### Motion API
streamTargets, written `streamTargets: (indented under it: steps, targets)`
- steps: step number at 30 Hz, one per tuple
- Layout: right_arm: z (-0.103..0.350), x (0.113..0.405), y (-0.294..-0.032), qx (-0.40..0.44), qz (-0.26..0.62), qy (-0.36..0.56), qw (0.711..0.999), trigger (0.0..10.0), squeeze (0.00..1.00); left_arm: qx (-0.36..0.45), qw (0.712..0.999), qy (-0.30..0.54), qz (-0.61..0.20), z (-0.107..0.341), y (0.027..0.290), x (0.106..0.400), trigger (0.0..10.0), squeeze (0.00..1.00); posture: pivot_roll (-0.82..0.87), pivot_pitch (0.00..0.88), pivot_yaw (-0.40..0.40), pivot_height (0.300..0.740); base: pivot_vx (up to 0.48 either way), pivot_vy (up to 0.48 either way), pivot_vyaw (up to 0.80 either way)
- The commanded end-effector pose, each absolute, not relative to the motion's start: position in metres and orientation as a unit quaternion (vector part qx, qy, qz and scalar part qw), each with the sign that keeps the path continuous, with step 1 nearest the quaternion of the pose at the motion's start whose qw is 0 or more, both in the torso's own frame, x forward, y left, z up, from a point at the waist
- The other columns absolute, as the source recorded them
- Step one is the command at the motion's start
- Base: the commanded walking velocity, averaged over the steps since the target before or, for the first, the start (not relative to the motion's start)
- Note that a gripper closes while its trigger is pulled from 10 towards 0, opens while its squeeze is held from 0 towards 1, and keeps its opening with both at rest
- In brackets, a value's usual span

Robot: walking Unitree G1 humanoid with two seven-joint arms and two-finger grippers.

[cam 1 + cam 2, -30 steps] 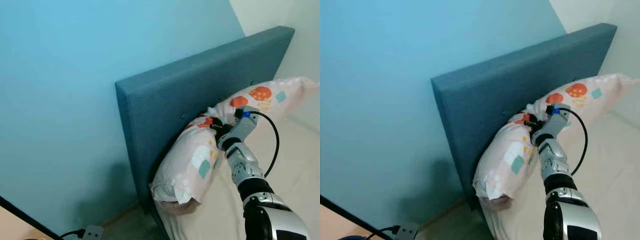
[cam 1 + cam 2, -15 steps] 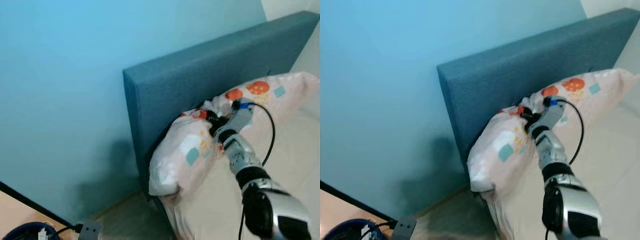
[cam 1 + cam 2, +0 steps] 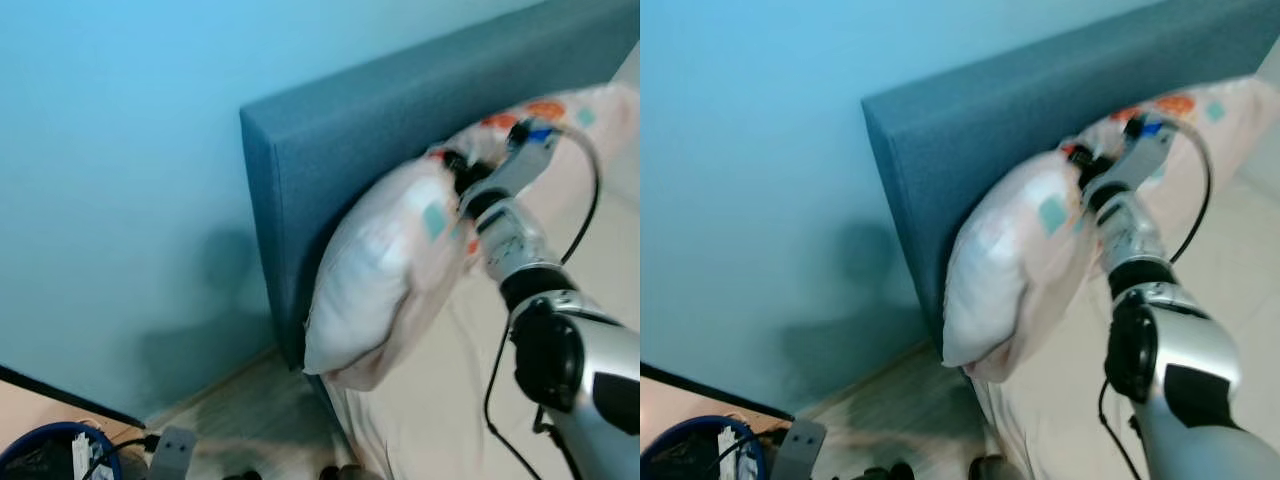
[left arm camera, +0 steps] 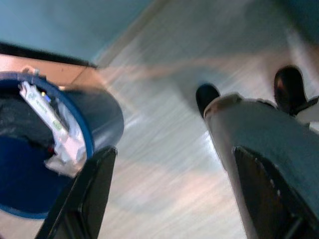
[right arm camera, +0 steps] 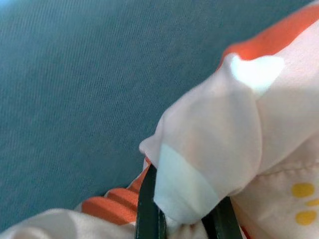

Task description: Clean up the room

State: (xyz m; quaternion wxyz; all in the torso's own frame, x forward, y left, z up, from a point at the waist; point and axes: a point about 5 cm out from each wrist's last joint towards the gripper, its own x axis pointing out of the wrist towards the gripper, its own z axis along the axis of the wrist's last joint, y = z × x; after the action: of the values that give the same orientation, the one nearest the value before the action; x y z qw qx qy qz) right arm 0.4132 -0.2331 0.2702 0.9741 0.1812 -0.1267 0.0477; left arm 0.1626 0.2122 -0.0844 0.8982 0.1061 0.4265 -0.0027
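Observation:
A pale pink pillow [image 3: 385, 270] with orange and teal patches leans against the teal headboard [image 3: 380, 100] at the bed's near corner. Its lower end hangs past the mattress edge. My right gripper [image 3: 457, 168] is up near the headboard's top, shut on a bunched fold of the pillow's cover. In the right wrist view the two black fingers [image 5: 148, 205] pinch that fold of pillow [image 5: 209, 149] right next to the headboard [image 5: 75, 74]. My left gripper [image 4: 174, 199] hangs low over the floor, fingers wide open and holding nothing.
A cream mattress [image 3: 450, 400] lies to the right. The blue wall stands behind the headboard. A blue bin [image 3: 40, 455] with rubbish sits on the floor at lower left. The bin [image 4: 94, 119] and dark feet [image 4: 207, 94] are under the left arm.
My right gripper has risen along the headboard, dragging the pillow's pinched part up so the pillow stands more upright. The camera has shifted, bringing the bin into view.

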Motion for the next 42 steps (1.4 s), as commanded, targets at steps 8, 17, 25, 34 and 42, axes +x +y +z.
streamTargets:
  steps: [8, 17, 25, 34, 42]
  targets:
    - [0.291, 0.402, -0.265, 0.189, 0.015, -0.214, 0.958, 10.0, 0.00, 0.107, 0.865, 0.489, -0.025, -0.103, 0.212, 0.109, 10.0, 0.00, 0.02, 0.391, -0.022, 0.740, 0.000, 0.000, 0.00]
    - [0.163, 0.376, -0.266, 0.164, -0.041, -0.065, 0.983, 10.0, 0.00, 0.116, 0.864, 0.487, -0.044, -0.104, 0.213, 0.102, 10.0, 0.00, 0.04, 0.399, 0.005, 0.740, 0.000, 0.000, 0.00]
    - [0.113, 0.345, -0.297, 0.167, -0.207, 0.016, 0.964, 10.0, 0.00, 0.126, 0.861, 0.490, -0.052, -0.103, 0.216, 0.101, 10.0, 0.00, 0.03, 0.386, 0.009, 0.740, 0.000, 0.000, 0.00]
    - [0.079, 0.310, -0.331, 0.075, -0.342, 0.139, 0.926, 10.0, 0.00, 0.121, 0.865, 0.484, -0.050, -0.101, 0.213, 0.112, 10.0, 0.00, 0.01, 0.350, 0.001, 0.740, 0.000, 0.000, 0.00]
    - [0.064, 0.297, -0.335, 0.035, -0.373, 0.204, 0.904, 10.0, 0.00, 0.112, 0.868, 0.481, -0.046, -0.101, 0.210, 0.118, 10.0, 0.00, 0.01, 0.321, -0.006, 0.740, 0.000, 0.000, 0.00]
